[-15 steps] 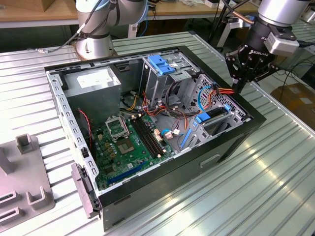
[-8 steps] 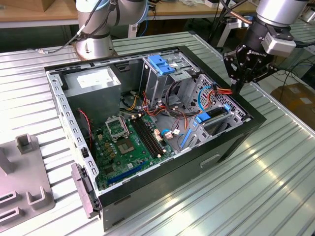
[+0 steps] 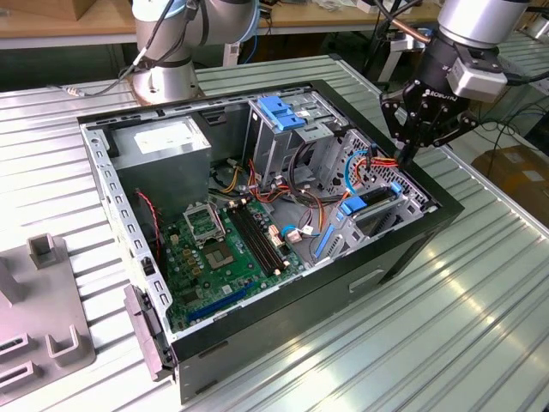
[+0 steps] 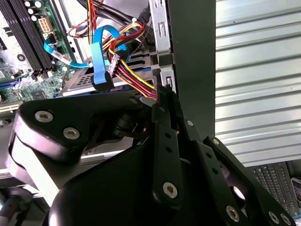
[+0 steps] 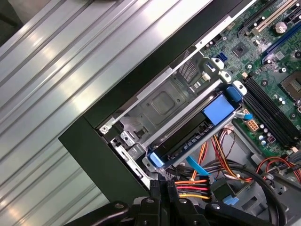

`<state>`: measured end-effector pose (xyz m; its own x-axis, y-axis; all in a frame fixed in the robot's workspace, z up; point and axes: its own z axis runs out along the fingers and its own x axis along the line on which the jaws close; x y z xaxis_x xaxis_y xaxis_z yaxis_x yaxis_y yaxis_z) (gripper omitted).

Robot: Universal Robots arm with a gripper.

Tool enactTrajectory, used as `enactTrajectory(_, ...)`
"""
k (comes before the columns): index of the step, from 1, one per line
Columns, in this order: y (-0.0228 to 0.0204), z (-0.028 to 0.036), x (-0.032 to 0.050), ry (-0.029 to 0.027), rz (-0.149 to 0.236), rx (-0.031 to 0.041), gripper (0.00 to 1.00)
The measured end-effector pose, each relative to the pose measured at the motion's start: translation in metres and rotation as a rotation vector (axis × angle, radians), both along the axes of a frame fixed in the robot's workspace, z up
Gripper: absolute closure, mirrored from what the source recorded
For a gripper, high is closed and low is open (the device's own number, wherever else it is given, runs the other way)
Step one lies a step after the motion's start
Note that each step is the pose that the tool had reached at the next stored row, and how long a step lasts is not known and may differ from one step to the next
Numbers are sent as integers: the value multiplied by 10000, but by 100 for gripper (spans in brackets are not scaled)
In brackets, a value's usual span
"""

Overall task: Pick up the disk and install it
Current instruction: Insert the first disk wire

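Observation:
The disk [image 3: 375, 200] is a dark flat drive with blue rails, lying in the silver bay at the corner of the open computer case [image 3: 403, 249] on the exterior view's right. In the first wrist view the disk [image 5: 190, 137] sits in that bay with a blue tab at its end. My gripper [image 3: 402, 160] hangs just above the case's rim, a little beyond the disk, with its black fingers [image 5: 165, 188] nearly closed and some wires between them. In the second wrist view the gripper [image 4: 164, 92] has its tip on a bundle of red, yellow and orange wires [image 4: 134, 75].
A grey power supply [image 3: 163, 146] fills the case's far left corner, and the green motherboard [image 3: 223, 249] lies in the middle. A blue bracket [image 3: 279, 112] tops the tall silver cage. Grey fixture blocks [image 3: 43, 318] stand on the ribbed metal table [image 3: 463, 326]. Another arm's base [image 3: 167, 60] stands behind.

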<state>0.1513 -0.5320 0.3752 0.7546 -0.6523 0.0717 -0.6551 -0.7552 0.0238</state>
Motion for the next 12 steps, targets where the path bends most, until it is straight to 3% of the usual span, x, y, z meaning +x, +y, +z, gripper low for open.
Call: enactTrajectory(12, 1, -1, -3, -1, -22, -2, 83)
